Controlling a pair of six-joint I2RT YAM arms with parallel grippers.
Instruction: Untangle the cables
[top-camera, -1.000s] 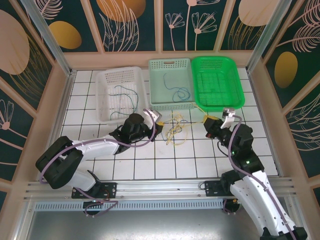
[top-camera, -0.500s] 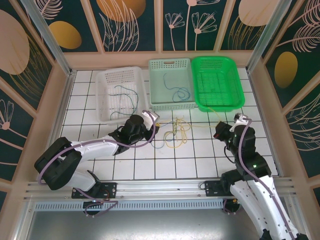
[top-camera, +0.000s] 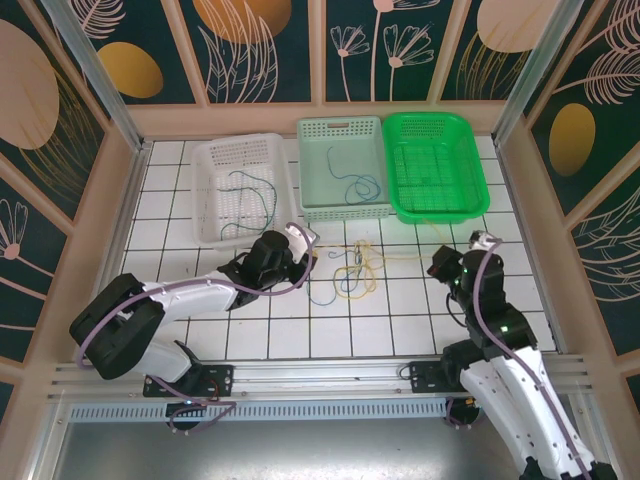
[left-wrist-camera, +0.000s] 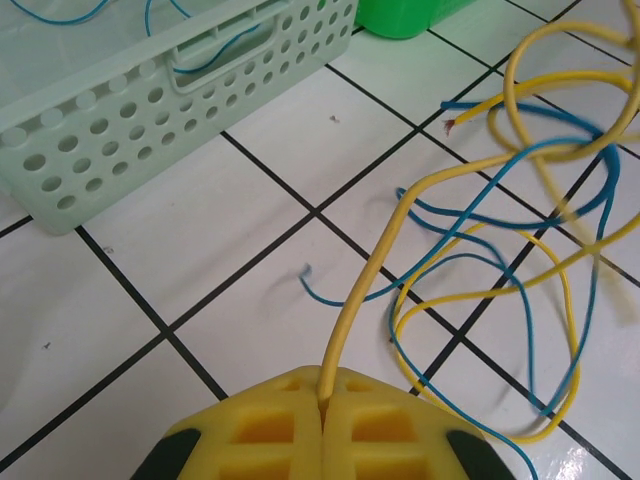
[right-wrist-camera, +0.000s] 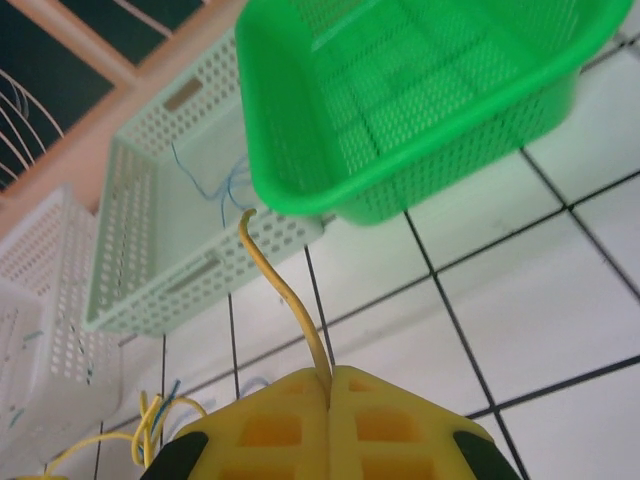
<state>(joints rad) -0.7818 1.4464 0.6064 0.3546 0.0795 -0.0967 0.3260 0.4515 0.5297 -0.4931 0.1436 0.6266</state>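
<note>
A loose tangle of yellow and blue cables (top-camera: 352, 272) lies on the white tiles in front of the baskets. My left gripper (top-camera: 306, 243) sits just left of it, shut on one yellow cable (left-wrist-camera: 400, 215) that rises from the fingertips (left-wrist-camera: 323, 395) into the loops; blue cable (left-wrist-camera: 470, 225) weaves through them. My right gripper (top-camera: 440, 263) stands to the tangle's right, shut on another yellow cable (right-wrist-camera: 285, 290) whose free end curls up past the fingertips (right-wrist-camera: 330, 378). A thin yellow strand runs across the tiles from the tangle toward it.
Three baskets line the back: a white one (top-camera: 215, 225) holding a dark green cable (top-camera: 250, 190), a mint one (top-camera: 340, 125) holding a blue cable (top-camera: 355, 185), and a green one (top-camera: 435, 212). The green basket (right-wrist-camera: 400, 120) is close above my right gripper.
My right gripper has pulled away to the right and toward the near edge with its yellow cable. The tangle has spread out sideways, and a blue loop now lies bare. The left gripper barely moved.
</note>
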